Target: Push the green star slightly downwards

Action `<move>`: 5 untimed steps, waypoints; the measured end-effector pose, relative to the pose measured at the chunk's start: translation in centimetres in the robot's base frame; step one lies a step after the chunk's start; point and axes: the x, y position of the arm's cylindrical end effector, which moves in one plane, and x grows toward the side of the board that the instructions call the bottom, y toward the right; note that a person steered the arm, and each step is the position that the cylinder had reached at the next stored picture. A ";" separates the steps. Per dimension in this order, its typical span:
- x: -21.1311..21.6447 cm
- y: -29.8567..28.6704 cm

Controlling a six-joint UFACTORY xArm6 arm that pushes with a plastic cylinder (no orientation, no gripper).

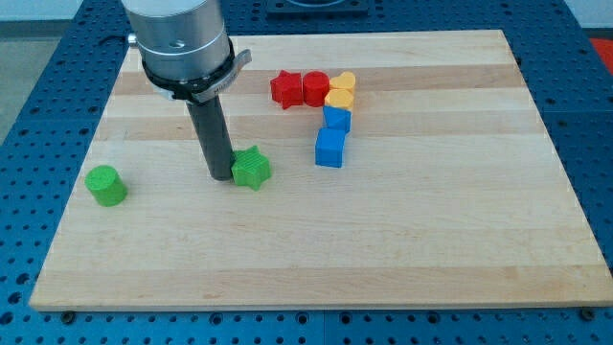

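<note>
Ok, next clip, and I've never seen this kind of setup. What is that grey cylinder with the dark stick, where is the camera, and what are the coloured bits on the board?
The grey cylinder is the end of a robot arm. It has no claw, only a dark rod whose lower end, my tip, slides over the wooden board and pushes blocks. Nothing is held.

There is one camera, looking down at the board at a slant; its mounting is not recorded.

My tip stands right against the green star, on the star's left in the view. A green cylinder sits far to the view's left. Near the view's top is a cluster: a red star, a red cylinder, two yellow blocks and two blue blocks below them.
</note>
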 end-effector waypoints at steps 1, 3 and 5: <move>0.0 0.0; -1.6 -0.1; -2.5 1.9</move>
